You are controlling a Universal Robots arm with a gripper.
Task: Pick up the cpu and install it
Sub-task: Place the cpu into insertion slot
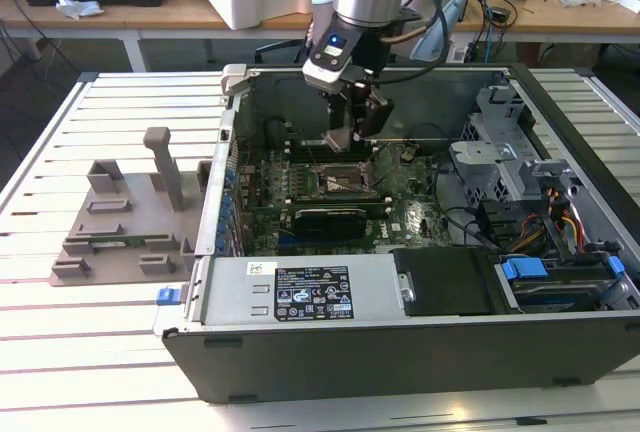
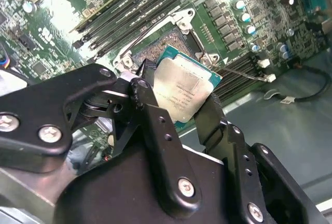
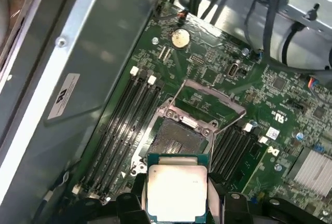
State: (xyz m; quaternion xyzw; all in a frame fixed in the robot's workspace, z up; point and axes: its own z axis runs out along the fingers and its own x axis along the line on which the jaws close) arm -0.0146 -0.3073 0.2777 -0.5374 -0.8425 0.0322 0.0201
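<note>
Fingers (image 2: 148,105) of our end effector (image 2: 175,102) squeeze the cpu (image 2: 184,92) by two opposite edges in the second wrist view. The cpu hangs just above the open socket (image 3: 179,138) on the green board (image 3: 207,73), not yet in it. We think it is light, flat, stiff and smooth, so it could slip. It likely breaks easily, so the thin edges are the best place to hold, never the shiny top.
</note>
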